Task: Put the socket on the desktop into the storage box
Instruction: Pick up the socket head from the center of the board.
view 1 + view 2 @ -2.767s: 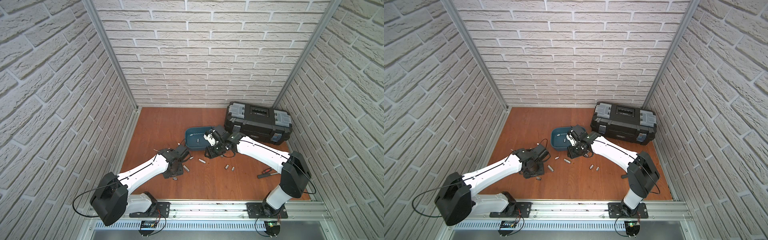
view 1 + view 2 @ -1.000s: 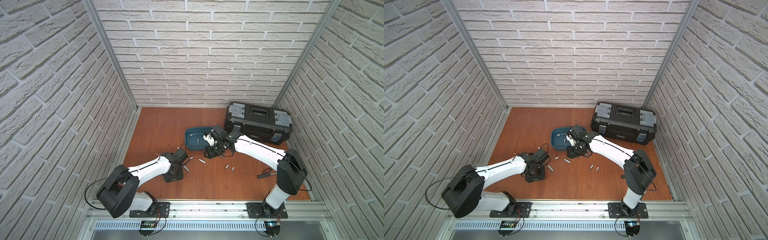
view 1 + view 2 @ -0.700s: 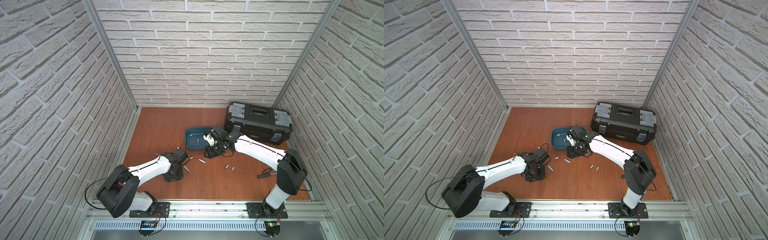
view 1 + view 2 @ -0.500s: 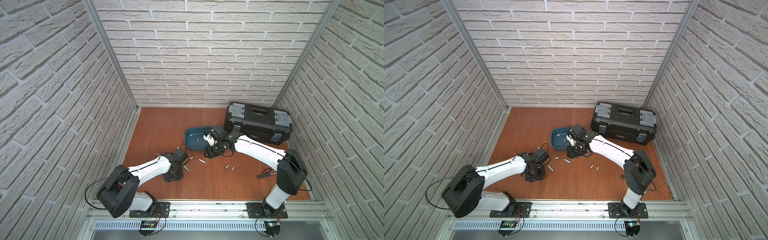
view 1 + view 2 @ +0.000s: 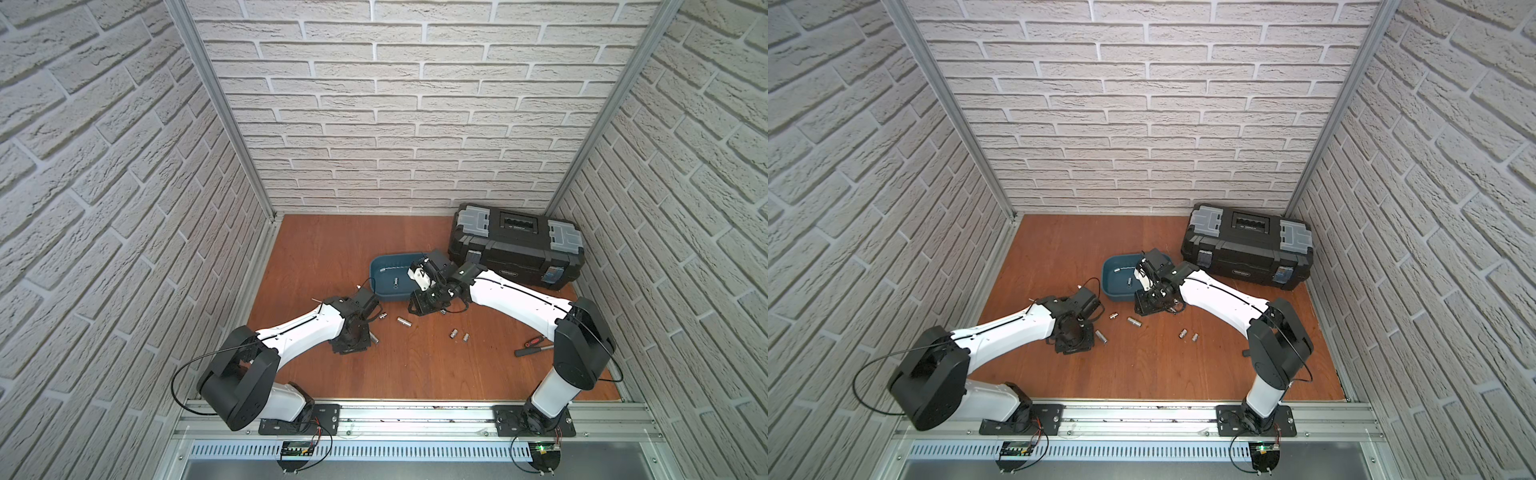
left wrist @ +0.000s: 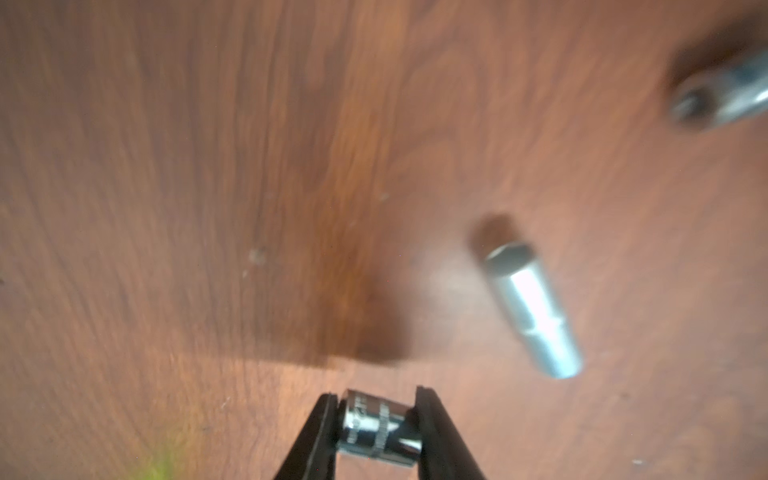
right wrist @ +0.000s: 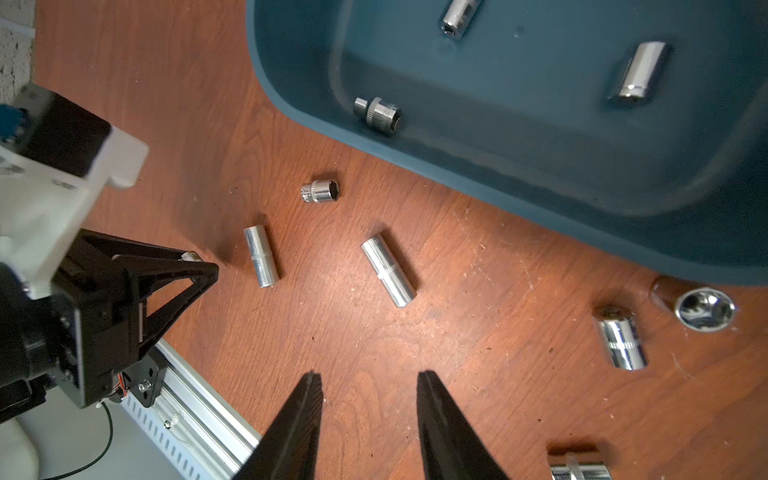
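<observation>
1. Short chrome socket (image 6: 378,428): it is gripped end to end between the two black fingers of the left gripper (image 6: 376,395), whose jaws are drawn in to a narrow gap around it.
2. The held socket is seen low over the desktop (image 6: 208,166); whether it touches the wood cannot be told.
3. A long socket (image 6: 532,307) is seen lying on the wood near it, blurred.
4. The right gripper (image 7: 368,374) is shown with its jaws partly parted and nothing between them, above the wood just beside the storage box (image 7: 540,187).
5. Three sockets are seen inside the storage box: a knurled socket (image 7: 378,112), a stout socket (image 7: 640,75) and a slim socket (image 7: 457,16).
6. In both top views the storage box is shown mid-desktop, to the left of a black toolbox (image 5: 515,245), with the left gripper near it but apart.
</observation>
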`<state>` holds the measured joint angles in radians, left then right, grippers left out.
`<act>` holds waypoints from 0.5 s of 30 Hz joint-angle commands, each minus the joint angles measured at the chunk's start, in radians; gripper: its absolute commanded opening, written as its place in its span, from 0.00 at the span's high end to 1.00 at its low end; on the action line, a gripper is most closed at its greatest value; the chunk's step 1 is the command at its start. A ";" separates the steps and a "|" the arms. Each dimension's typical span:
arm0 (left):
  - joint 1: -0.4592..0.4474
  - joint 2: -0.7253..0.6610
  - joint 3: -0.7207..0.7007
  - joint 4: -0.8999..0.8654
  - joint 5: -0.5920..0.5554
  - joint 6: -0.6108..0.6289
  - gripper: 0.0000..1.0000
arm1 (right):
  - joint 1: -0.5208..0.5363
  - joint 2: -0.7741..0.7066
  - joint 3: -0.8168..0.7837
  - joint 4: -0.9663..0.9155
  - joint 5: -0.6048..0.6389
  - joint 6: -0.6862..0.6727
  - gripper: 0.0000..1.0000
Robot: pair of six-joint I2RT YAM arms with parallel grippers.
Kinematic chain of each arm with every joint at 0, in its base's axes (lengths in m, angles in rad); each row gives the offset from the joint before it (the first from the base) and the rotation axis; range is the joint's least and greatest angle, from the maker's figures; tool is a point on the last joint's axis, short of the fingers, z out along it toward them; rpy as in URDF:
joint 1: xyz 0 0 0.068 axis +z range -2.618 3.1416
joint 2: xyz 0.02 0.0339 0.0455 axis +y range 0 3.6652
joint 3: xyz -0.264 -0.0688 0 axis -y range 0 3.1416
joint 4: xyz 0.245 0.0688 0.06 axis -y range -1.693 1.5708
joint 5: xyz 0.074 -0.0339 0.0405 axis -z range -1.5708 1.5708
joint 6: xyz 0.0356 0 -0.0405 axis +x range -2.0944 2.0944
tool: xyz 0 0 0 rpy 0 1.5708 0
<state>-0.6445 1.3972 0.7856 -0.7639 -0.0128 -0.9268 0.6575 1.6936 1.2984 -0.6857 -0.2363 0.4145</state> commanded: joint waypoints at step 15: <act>0.080 0.133 0.296 -0.043 0.012 0.131 0.74 | -0.027 -0.107 -0.037 0.017 -0.048 -0.016 0.56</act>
<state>-0.5781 1.4975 1.0317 -0.7944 -0.0105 -0.8387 0.6365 1.6379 1.2785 -0.6838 -0.2695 0.4103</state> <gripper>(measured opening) 0.330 0.441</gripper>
